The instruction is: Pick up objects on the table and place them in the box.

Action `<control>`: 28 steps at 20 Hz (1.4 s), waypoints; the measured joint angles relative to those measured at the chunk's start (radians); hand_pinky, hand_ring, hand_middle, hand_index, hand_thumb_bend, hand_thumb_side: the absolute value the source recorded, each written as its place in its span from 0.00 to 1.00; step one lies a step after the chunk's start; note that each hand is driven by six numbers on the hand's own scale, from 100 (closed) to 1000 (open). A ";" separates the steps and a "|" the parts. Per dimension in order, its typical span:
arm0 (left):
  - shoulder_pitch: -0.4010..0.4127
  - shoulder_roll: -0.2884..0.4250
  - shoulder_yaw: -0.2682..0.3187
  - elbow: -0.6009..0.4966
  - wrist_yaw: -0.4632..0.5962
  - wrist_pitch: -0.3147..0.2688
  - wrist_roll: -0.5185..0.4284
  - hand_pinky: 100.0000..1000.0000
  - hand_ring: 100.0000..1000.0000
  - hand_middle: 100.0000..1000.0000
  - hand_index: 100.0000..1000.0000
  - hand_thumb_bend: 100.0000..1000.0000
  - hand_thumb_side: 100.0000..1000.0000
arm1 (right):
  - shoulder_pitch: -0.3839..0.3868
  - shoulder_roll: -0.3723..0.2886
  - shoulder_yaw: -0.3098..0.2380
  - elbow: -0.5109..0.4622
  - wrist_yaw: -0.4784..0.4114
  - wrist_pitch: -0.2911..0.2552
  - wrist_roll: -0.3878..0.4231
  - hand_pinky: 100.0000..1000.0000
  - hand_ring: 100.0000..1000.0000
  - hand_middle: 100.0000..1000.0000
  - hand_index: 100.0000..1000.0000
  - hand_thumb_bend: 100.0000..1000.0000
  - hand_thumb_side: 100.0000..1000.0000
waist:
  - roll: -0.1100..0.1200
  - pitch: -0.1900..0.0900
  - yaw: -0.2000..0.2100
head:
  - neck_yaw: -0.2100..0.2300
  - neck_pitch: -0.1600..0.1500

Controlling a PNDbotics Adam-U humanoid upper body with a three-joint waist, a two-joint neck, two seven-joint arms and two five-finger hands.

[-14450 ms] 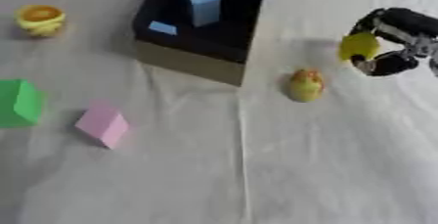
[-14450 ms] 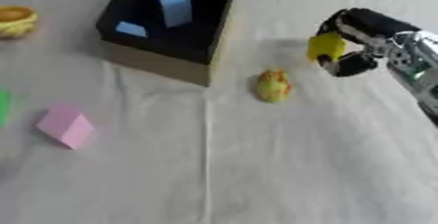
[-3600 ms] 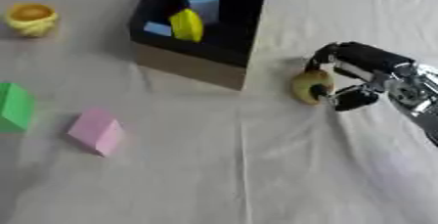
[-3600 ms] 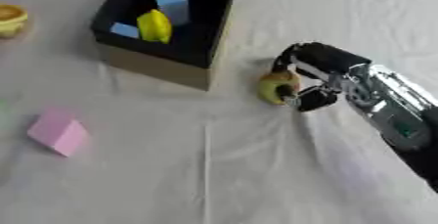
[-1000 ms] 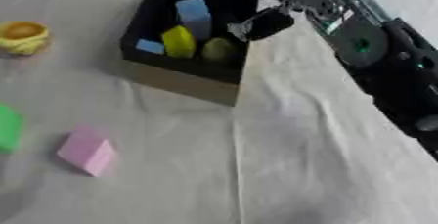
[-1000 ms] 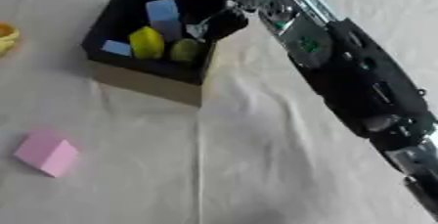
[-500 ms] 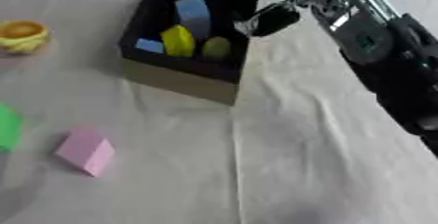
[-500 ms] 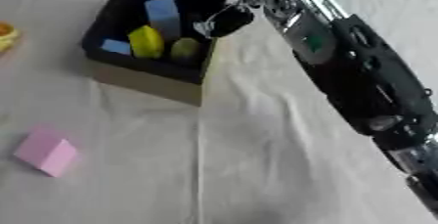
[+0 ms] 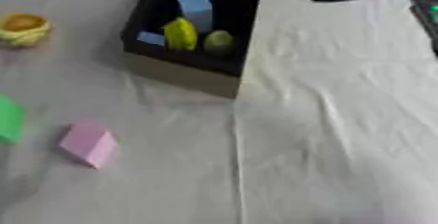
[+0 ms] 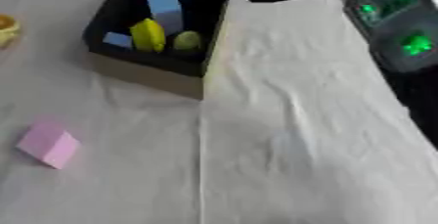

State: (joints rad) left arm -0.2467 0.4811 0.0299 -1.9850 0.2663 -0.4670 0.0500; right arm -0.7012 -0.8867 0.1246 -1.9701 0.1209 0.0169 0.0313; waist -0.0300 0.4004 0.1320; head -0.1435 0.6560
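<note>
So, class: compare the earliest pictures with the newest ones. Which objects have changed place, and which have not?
The yellow block and the yellow-green fruit-shaped object have both gone from outside into the black box: the right hand carried each in and let go. That hand is now blurred at the top edge. The blue blocks, pink block, green block and yellow-orange object stayed put.

box: black inside, upper left on the tabletop
inside: blue block, yellow piece, olive fruit
pink block: lower left
right arm: upper right, green lights
</note>
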 measured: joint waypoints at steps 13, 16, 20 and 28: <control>0.079 0.323 0.039 0.000 -0.184 -0.087 0.147 0.71 0.76 0.71 0.82 0.39 0.38 | 0.448 0.034 -0.209 -0.012 -0.241 -0.444 -0.324 0.84 0.86 0.72 0.78 0.00 0.59 | 0.028 -0.014 -0.055 | 0.075 0.013; 0.094 0.376 0.045 0.000 -0.237 -0.071 0.176 0.72 0.77 0.71 0.84 0.46 0.34 | 0.488 0.063 -0.231 -0.012 -0.225 -0.477 -0.353 0.85 0.86 0.72 0.78 0.00 0.59 | 0.028 -0.016 -0.064 | 0.091 0.013; 0.106 0.437 0.052 0.000 -0.327 -0.035 0.189 0.73 0.78 0.73 0.85 0.53 0.30 | 0.510 0.080 -0.241 -0.012 -0.197 -0.488 -0.380 0.84 0.86 0.72 0.77 0.00 0.59 | 0.028 -0.021 -0.070 | 0.102 0.013; 0.112 0.501 0.055 0.000 -0.525 0.069 0.092 0.78 0.82 0.76 0.85 0.64 0.23 | 0.517 0.089 -0.241 -0.012 -0.173 -0.482 -0.401 0.84 0.85 0.71 0.76 0.00 0.59 | 0.029 -0.024 -0.071 | 0.134 0.020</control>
State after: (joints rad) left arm -0.1342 0.9820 0.0848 -1.9855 -0.2591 -0.3975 0.1419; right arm -0.1839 -0.7978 -0.1162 -1.9823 -0.0521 -0.4656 -0.3699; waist -0.0011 0.3759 0.0610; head -0.0095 0.6764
